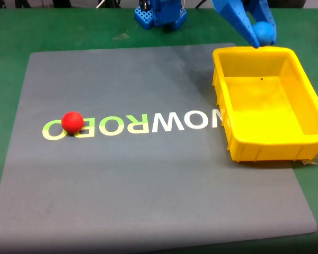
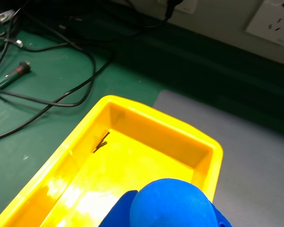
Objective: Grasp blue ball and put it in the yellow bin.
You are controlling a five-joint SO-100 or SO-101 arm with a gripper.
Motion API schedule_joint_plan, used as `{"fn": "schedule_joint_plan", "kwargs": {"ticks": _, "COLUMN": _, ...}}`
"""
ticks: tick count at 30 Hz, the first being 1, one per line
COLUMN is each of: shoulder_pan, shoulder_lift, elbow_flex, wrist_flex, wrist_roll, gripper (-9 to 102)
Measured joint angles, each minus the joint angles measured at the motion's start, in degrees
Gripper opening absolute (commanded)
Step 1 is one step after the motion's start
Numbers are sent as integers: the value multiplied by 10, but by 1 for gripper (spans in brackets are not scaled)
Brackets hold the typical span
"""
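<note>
Above the yellow bin (image 1: 265,103), the blue gripper (image 1: 259,38) is squeezing the blue ball (image 1: 264,32) between its fingers. Nothing is lying under the ball but the bin's floor. On the gray mat (image 1: 148,180), the red ball (image 1: 72,122) is sitting far away on the yellow-green letters (image 1: 148,124), at the left in the fixed view. Up close in the wrist view, the blue ball (image 2: 173,204) is hanging over the bin's bright floor (image 2: 128,165).
</note>
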Motion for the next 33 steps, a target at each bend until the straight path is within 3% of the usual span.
{"fn": "schedule_joint_plan", "kwargs": {"ticks": 11, "shoulder_pan": -12, "shoulder_lift": 0, "elbow_flex": 5, "wrist_flex": 0, "wrist_roll": 0, "gripper": 1}}
{"fn": "schedule_joint_plan", "kwargs": {"ticks": 16, "shoulder_pan": -15, "shoulder_lift": 0, "elbow_flex": 5, "wrist_flex": 0, "wrist_roll": 3, "gripper": 32}}
{"fn": "schedule_joint_plan", "kwargs": {"ticks": 18, "shoulder_pan": -15, "shoulder_lift": 0, "elbow_flex": 5, "wrist_flex": 0, "wrist_roll": 7, "gripper": 37}}
{"fn": "schedule_joint_plan", "kwargs": {"ticks": 33, "shoulder_pan": -15, "shoulder_lift": 18, "elbow_flex": 13, "wrist_flex": 0, "wrist_roll": 18, "gripper": 37}}
